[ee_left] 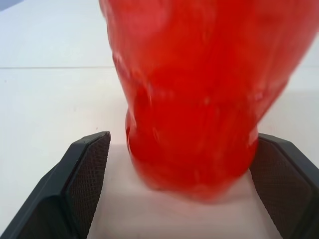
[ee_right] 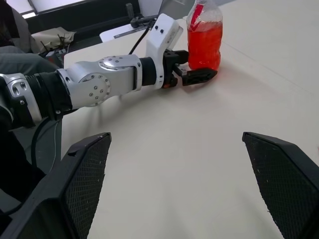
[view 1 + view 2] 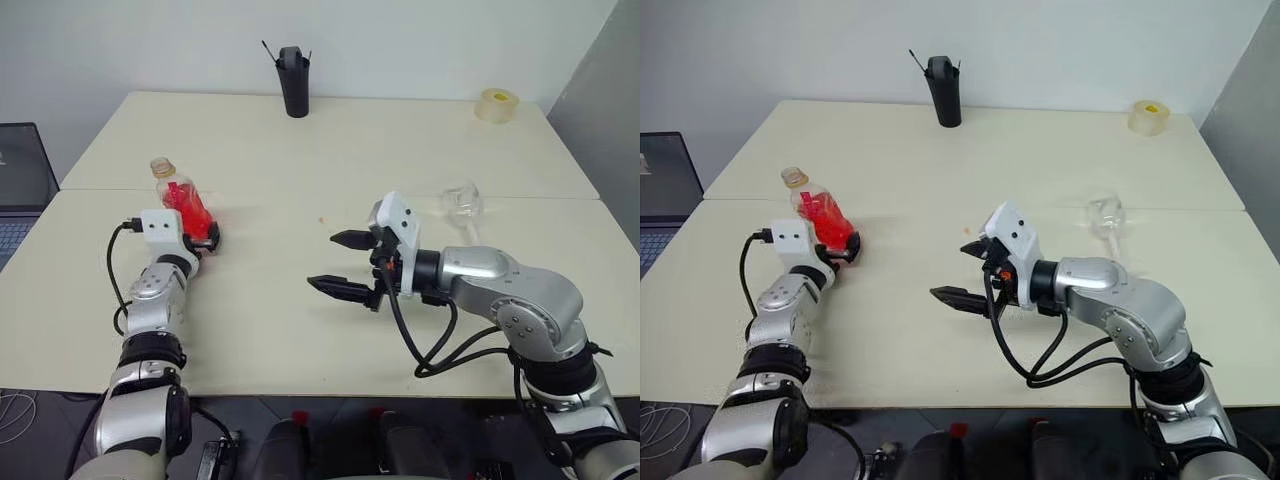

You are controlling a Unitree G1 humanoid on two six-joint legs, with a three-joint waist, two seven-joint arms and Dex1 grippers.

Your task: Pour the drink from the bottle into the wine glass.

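Note:
The bottle (image 3: 186,203), small clear plastic with bright red drink (image 1: 199,99) in it, stands on the left side of the cream table (image 3: 300,330). My left gripper (image 3: 205,240) is open, its two black fingers on either side of the bottle's base with a gap only on the left side; the right wrist view shows this from the side (image 2: 192,74). The wine glass (image 3: 462,203), clear and empty, is on the table's right side, behind my right arm. My right gripper (image 3: 325,262) hovers open over the middle of the table, pointing left toward the bottle, with nothing in it.
A tall black cup (image 3: 294,82) with sticks in it stands at the table's far edge. A yellowish tape roll (image 3: 496,104) lies at the far right corner. A laptop (image 3: 20,180) sits off the left edge. A seam (image 3: 300,190) runs across between two tabletops.

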